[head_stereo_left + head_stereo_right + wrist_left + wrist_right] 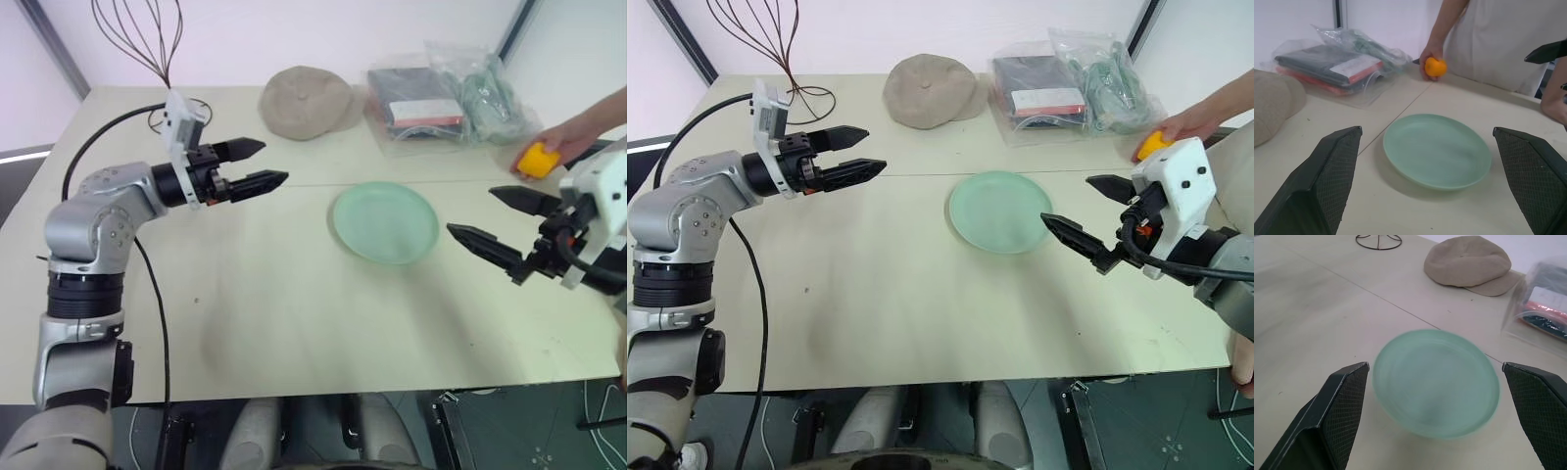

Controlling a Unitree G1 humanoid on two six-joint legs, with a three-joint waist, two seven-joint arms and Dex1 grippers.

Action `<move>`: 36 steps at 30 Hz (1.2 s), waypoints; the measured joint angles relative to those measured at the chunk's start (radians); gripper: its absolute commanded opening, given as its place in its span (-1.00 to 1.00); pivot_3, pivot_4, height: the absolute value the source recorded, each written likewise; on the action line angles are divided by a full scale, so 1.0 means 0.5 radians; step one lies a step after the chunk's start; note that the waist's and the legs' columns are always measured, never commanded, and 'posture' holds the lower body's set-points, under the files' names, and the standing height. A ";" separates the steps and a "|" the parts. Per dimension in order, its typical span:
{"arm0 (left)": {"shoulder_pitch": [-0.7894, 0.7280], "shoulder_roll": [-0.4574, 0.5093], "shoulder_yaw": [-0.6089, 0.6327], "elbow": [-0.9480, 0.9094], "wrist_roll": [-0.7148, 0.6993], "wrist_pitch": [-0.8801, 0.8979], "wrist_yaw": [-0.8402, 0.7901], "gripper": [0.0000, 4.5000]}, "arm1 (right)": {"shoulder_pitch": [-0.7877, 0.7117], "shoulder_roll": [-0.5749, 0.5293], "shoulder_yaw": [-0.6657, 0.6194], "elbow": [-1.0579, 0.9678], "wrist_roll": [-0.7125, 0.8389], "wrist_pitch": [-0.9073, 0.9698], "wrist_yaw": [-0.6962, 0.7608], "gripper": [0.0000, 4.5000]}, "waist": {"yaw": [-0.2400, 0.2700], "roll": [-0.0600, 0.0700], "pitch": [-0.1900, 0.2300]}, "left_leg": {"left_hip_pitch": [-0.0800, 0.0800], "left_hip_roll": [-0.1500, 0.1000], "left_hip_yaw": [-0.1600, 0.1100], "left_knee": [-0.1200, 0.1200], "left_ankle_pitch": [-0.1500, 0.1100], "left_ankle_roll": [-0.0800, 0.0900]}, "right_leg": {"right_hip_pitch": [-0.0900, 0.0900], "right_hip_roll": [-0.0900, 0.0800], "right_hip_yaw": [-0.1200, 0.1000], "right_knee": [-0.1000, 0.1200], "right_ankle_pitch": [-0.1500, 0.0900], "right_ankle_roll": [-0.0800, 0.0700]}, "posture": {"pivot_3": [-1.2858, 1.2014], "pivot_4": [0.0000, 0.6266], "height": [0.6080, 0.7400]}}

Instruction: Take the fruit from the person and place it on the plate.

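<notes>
The left gripper hovers over the table with its jaws spread, nothing between them; the mint-green plate lies bare mid-table; the right gripper hangs just right of it, likewise spread and empty; at the far right edge the person's hand holds the fruit.

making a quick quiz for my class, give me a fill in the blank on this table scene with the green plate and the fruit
1. The small orange-yellow fruit is held in the person's ____.
2. The round pale mint-green plate has ____ lying on it.
3. The left gripper and the right gripper both have their black fingers ____.
4. The rounded beige-brown cloth cap lies on the ____.

Missing words: hand; nothing; open; table
</notes>
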 measured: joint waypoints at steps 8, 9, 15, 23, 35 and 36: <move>0.000 0.000 -0.012 0.007 0.000 -0.002 -0.015 1.00 | 0.004 0.009 -0.003 -0.020 0.021 0.006 -0.096 0.98 | 0.000 0.000 0.000 | 0.000 0.000 0.000 0.000 0.000 0.000 | 0.000 0.000 0.000 0.000 0.000 0.000 | 0.03 -0.52 1.00; -0.001 -0.001 -0.015 0.010 0.000 -0.004 -0.019 1.00 | -0.011 0.011 -0.002 -0.021 0.028 0.006 -0.120 0.98 | 0.000 0.000 0.000 | 0.000 0.000 0.000 0.000 0.000 0.000 | 0.000 0.000 0.000 0.000 0.000 0.000 | 0.03 -0.52 1.00; -0.026 -0.021 -0.018 0.045 0.004 -0.020 -0.022 1.00 | -0.090 0.026 0.027 -0.043 0.076 0.005 -0.225 0.98 | 0.000 0.000 0.000 | 0.000 0.000 0.000 0.000 0.000 0.000 | 0.000 0.000 0.000 0.000 0.000 0.000 | 0.03 -0.52 1.00; -0.174 -0.207 0.093 0.133 0.222 -0.315 0.513 1.00 | -0.144 0.057 0.120 -0.037 0.087 -0.004 -0.238 0.98 | -0.001 0.000 0.000 | 0.000 0.000 0.000 0.000 0.000 0.000 | 0.000 0.000 0.000 -0.001 0.003 0.006 | 0.03 -0.52 1.00; -0.177 -0.302 -0.005 0.225 0.745 -1.136 0.796 1.00 | -0.325 0.064 0.277 0.024 0.053 -0.038 -0.220 0.98 | 0.005 0.000 0.000 | 0.000 0.000 0.000 -0.001 0.000 0.000 | 0.000 -0.001 0.001 -0.002 0.003 0.005 | 0.03 -0.52 1.00; -0.188 -0.312 -0.026 0.253 0.769 -1.187 0.787 1.00 | -0.328 0.064 0.284 0.024 0.052 -0.038 -0.220 0.98 | 0.005 0.000 0.000 | 0.000 0.000 0.000 -0.001 0.000 0.000 | 0.000 -0.001 0.001 -0.002 0.003 0.005 | 0.03 -0.52 1.00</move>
